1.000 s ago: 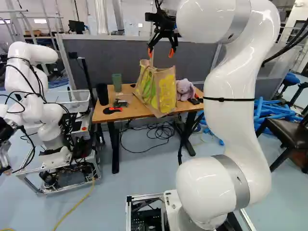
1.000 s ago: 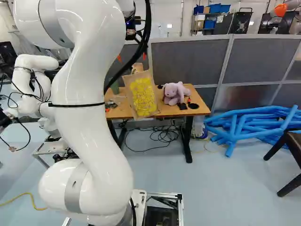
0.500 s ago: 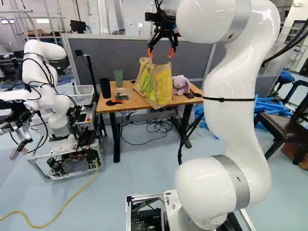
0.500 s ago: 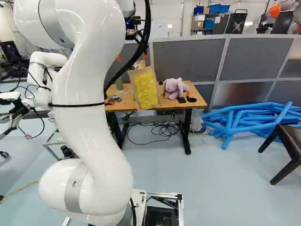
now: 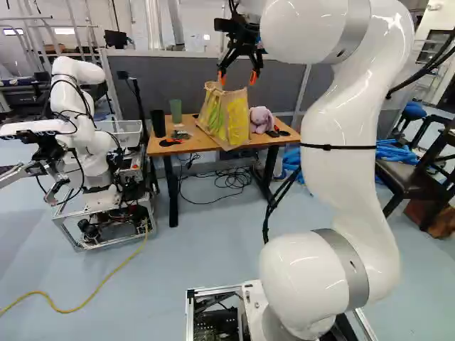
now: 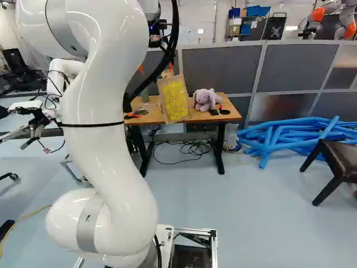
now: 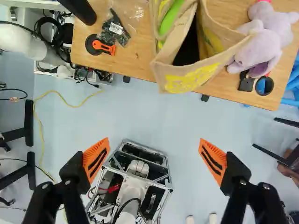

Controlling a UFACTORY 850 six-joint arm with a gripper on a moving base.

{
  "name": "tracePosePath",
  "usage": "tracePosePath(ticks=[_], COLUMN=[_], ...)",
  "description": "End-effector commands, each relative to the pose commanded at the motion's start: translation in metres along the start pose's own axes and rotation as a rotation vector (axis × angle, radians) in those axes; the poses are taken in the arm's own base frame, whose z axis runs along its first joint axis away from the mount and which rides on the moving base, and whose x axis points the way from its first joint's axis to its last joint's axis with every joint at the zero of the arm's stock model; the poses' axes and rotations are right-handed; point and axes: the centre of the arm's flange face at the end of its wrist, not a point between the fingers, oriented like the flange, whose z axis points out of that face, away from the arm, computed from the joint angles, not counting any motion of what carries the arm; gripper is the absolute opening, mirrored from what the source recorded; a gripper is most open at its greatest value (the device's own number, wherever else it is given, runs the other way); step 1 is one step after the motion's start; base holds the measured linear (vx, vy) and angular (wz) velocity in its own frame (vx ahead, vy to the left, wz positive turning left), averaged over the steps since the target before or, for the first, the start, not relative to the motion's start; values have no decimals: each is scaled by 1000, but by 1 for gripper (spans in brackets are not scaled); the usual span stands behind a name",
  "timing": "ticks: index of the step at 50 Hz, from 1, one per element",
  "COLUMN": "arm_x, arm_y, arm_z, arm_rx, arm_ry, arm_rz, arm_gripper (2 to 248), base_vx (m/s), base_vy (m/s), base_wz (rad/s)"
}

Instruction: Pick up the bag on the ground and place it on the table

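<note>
The bag [image 7: 187,79] is standing upright on the tabletop [image 7: 135,67], near its front edge. The jaws are gaping wide and holding nothing. In the wrist view the orange pads [image 7: 96,158] are facing each other across a broad gap, with floor lying beyond them and the bag standing ahead, well apart from both. The left base view is making the jaws look right over the bag; the right base view is hiding most of them behind the arm [image 6: 106,106].

Only the wrist view is looking down into the bag's open, dark mouth. The left base view is catching green and yellow print on its sides, while the right base view is showing mainly a yellow-printed face.

The purple stuffed animal [image 6: 206,99] is sitting beside the bag, facing outward in the right base view but partly covered by the bag in the left. A black cup [image 5: 158,123] is standing beside a green cup [image 5: 175,110] in the left base view; the arm is blocking the black one in the right. The wrist view is separating a clear packet [image 7: 124,21] from the orange-handled tool [image 7: 103,46]. Blue tubes [image 6: 301,134] are lying in a heap, seen most fully in the right base view.
</note>
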Motion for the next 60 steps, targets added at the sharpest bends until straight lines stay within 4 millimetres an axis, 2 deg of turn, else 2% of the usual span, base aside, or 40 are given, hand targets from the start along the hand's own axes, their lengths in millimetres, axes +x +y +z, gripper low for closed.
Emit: tracePosePath(ticks=[19,60], arm_x=[0,0], arm_y=[0,0], arm_z=[0,0], arm_rx=[0,0], arm_ry=[0,1], arm_rz=[0,0], arm_gripper=[247,247], base_vx=[-143,-1], base_vy=[-4,0], base_wz=[-3,0])
